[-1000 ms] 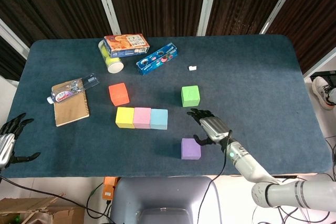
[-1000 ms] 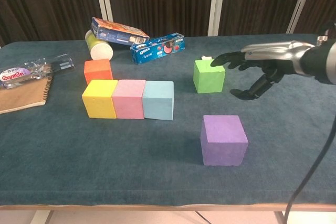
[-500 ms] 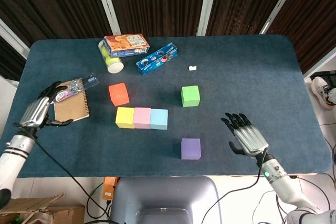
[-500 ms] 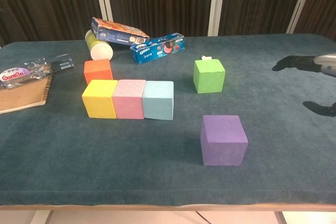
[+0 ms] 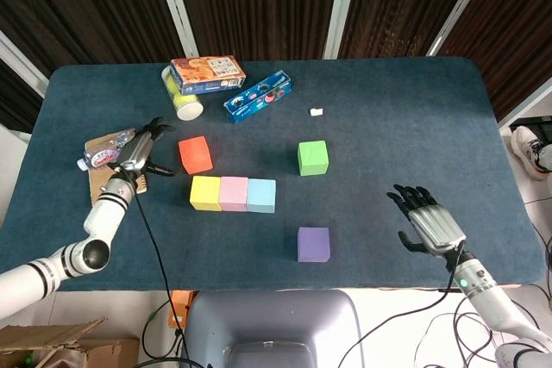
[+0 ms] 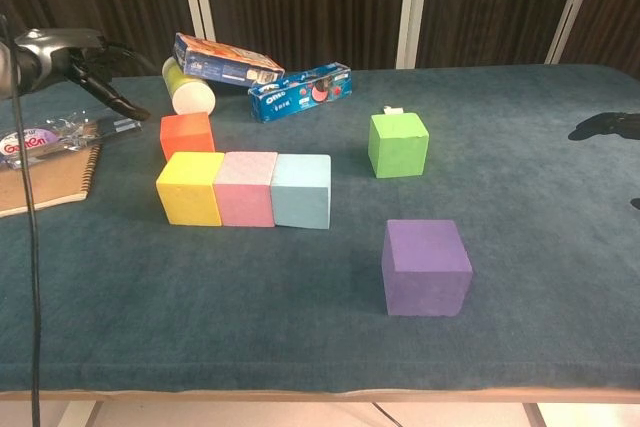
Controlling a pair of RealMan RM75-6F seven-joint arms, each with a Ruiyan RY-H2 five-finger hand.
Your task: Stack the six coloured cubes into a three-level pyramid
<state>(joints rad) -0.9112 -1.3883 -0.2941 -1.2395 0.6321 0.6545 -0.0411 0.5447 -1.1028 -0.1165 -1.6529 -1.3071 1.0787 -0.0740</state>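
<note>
Fingers of my left hand (image 5: 136, 154) are spread and empty at nine o'clock of the orange cube (image 5: 195, 154); yellow (image 5: 205, 193), pink (image 5: 233, 194) and blue (image 5: 261, 196) cubes touch in a row; green cube (image 5: 312, 158) at twelve o'clock of purple (image 5: 314, 245); my right hand (image 5: 434, 226) spread, empty

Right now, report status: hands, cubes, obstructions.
Left hand open beside orange cube; right hand open, clear of cubes. Base row set; none stacked. Nothing blocking.
</note>
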